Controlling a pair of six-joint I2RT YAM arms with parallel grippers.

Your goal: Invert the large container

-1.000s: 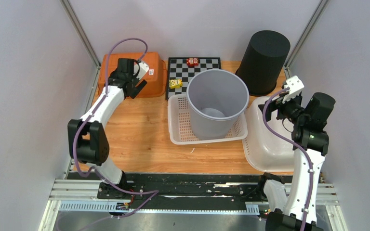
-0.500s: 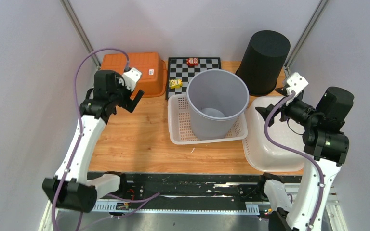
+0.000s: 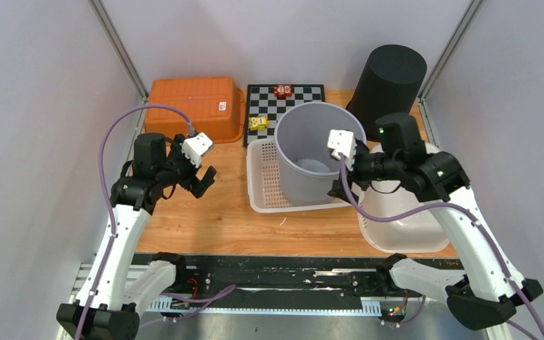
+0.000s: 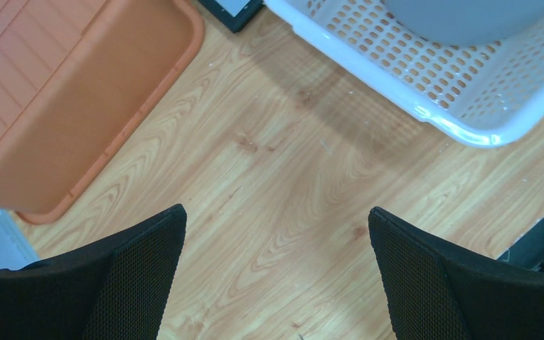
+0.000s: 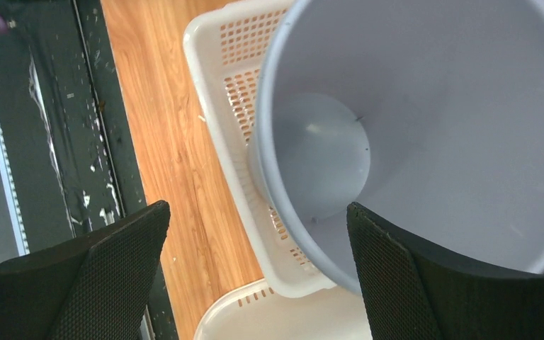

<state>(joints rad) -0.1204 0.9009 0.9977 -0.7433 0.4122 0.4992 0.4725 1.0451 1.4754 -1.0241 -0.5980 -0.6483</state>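
1. Right end effector (image 3: pixel 341 185) hangs at the right-hand side of the grey bin (image 3: pixel 310 188), up near its rim, with its two fingers spread wide and nothing held between them.
2. From the right wrist camera, that end effector (image 5: pixel 255 280) looks down into the grey bin (image 5: pixel 425 106); the near part of the rim runs across the gap between the fingers. I cannot tell whether either finger touches the rim.
3. The grey bin stands upright, mouth up, inside a white slotted basket (image 3: pixel 265 195) in the middle of the bench (image 3: pixel 205 212). Nothing shows inside the bin but its bare floor.
4. Left end effector (image 3: pixel 202 182) hovers over bare wood, well to the left of the basket, its fingers also wide apart and holding nothing.
5. The left wrist camera shows the left end effector (image 4: pixel 276 283) above the bench (image 4: pixel 283 191), between an orange tub (image 4: pixel 64 113) and a corner of the basket (image 4: pixel 460 120).
6. That orange tub (image 3: pixel 198 99) lies upside down at the back left.
7. A chessboard (image 3: pixel 297 95) lies behind the basket, with a small red item (image 3: pixel 282 91) and a small yellow one (image 3: pixel 258 122) on it.
8. A black bin (image 3: pixel 388 88) stands upside down at the back right.
9. A white tub (image 3: pixel 397 223) sits just right of the basket, under the right arm.
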